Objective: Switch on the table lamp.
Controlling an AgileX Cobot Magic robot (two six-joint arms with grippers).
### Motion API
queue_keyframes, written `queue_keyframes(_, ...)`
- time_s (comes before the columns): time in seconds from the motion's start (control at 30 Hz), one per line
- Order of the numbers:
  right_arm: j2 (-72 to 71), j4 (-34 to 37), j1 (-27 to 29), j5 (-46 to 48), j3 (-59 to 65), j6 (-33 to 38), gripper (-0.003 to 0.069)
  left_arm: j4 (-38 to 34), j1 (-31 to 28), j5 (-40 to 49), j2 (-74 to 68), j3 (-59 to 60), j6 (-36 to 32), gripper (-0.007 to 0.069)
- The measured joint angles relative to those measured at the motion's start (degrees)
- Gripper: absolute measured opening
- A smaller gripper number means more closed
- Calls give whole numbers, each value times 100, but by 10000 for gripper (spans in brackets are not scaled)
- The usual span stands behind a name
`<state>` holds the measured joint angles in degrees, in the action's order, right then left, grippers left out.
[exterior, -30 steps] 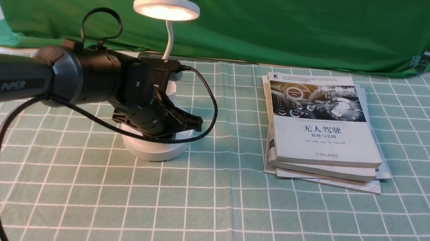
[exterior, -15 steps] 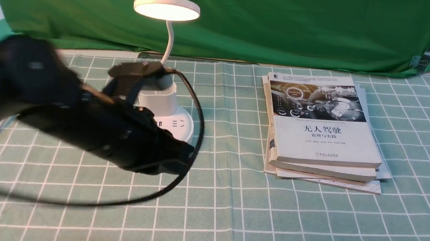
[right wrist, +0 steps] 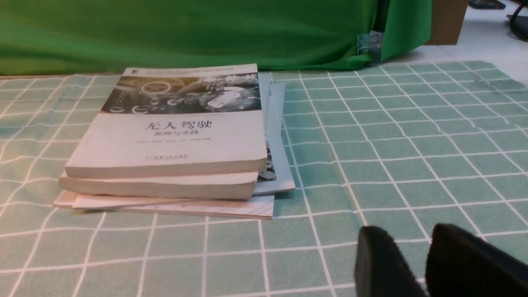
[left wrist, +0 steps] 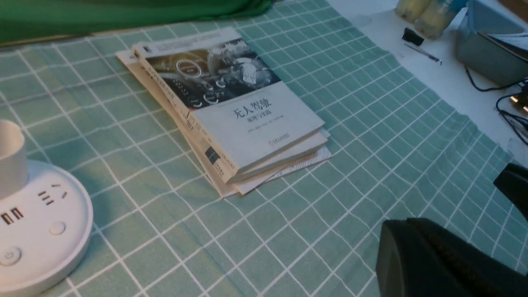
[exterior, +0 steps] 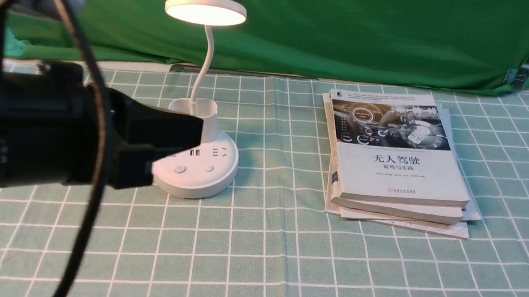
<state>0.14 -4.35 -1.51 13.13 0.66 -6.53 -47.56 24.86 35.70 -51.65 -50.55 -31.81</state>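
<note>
- Pulled back off the table lamp (exterior: pixel 195 169), the left gripper (exterior: pixel 171 146) holds nothing; its opening cannot be judged.
- Lamp upright, lit disc facing down.

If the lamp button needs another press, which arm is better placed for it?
Left. The left gripper hangs beside the table lamp base; the right gripper sits past the books, farther off.

A stack of books (exterior: pixel 396 162) lies on the green checked tablecloth (exterior: pixel 284 261) before a green backdrop (exterior: pixel 347 28).
</note>
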Motion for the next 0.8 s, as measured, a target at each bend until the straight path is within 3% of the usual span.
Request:
queue_keyframes(0.17, 0, 0, 0, 0, 0, 0, 241, 351, 28, -298, 467, 108, -54, 0)
queue_keyframes(0.33, 0, 0, 0, 0, 0, 0, 241, 2223, -83, -957, 1603, 601, 104, 0)
queue_keyframes(0.37, 0, 0, 0, 0, 0, 0, 241, 2317, -96, -997, 1718, 633, 127, 0)
queue_keyframes(0.4, 0, 0, 0, 0, 0, 0, 241, 3025, -203, -1277, 2149, 892, 166, 0)
queue_keyframes(0.5, 0, 0, 0, -8, 0, 0, 241, 3949, -520, -1881, 3105, 1596, 284, 0)
queue_keyframes(0.67, 0, 0, 0, -4, 0, 0, 241, 4263, -1382, -2904, 4471, 2933, 1051, 0)
queue_keyframes(0.8, 0, 0, 0, -2, 0, 0, 241, 4277, -1999, -3204, 5109, 3880, 1808, 0)
